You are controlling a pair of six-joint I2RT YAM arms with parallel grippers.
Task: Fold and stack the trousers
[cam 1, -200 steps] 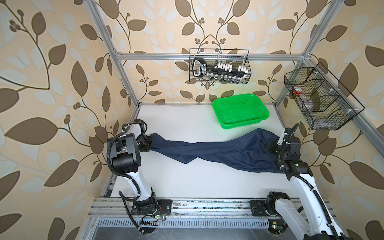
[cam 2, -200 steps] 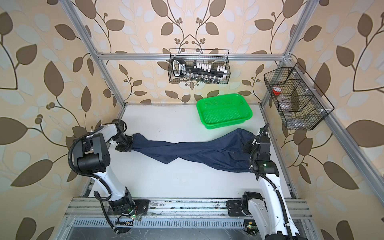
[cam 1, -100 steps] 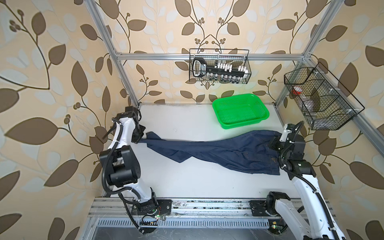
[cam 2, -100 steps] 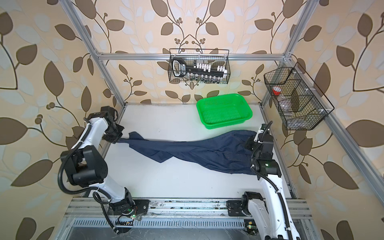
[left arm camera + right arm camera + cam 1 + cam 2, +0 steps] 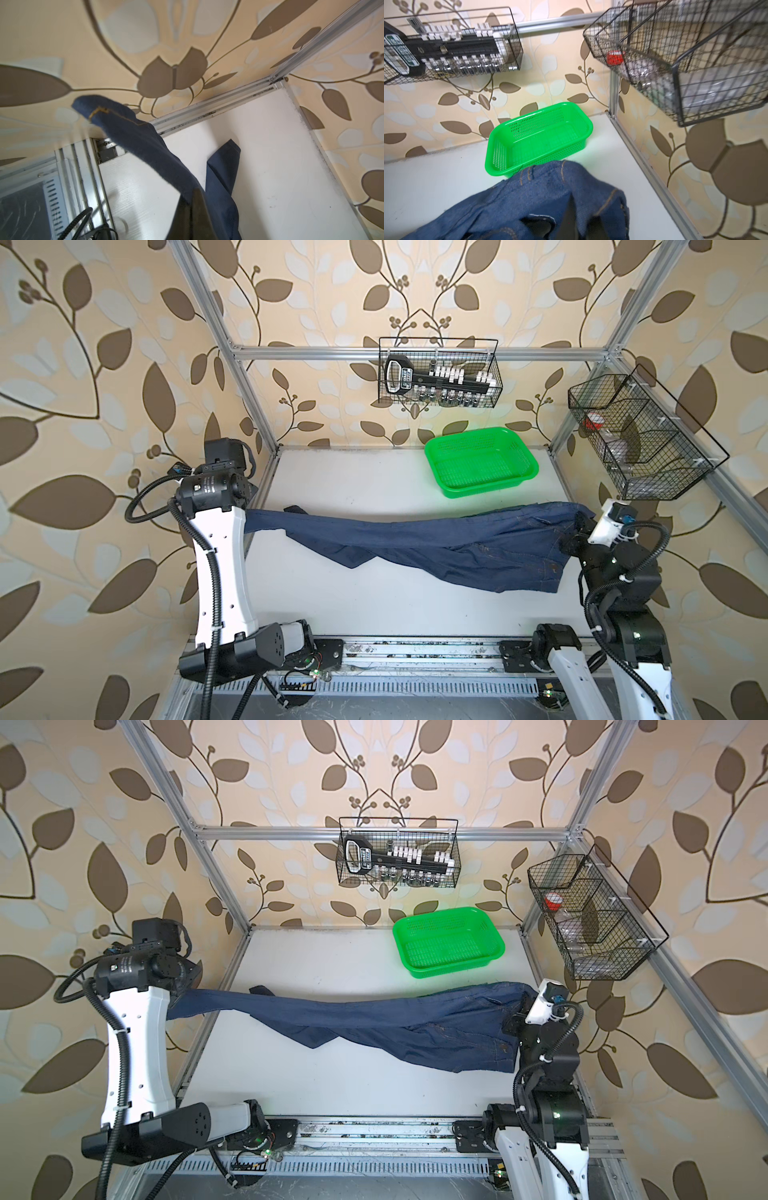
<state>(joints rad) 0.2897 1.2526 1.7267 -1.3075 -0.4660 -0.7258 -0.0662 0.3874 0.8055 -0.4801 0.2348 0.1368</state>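
- Left wrist view: the left fingers [image 5: 193, 218] are clenched on one leg of the trousers [image 5: 145, 143] near its cuff, and the cloth runs away from them in a taut band.
- The second cuff [image 5: 225, 160] hangs free just beside the held leg, with nothing gripping it.
- In both top views the dark jeans span the white bench [image 5: 374, 605] from arm to arm. The upper edge is pulled straight, while the loose leg and the seat sag below it; whether they touch the bench I cannot tell.
- Denim of this kind is likely weighty for cloth, limp, rough enough not to slip, and in no way fragile.
- Thick stitched edges should hold best: the cuffs, the side seams and the waistband [image 5: 542, 176] with its belt loops.
- At the right, the right fingers [image 5: 570, 220] are clamped on the waist end.
- The green basket [image 5: 490, 488] stands just behind the waist end.
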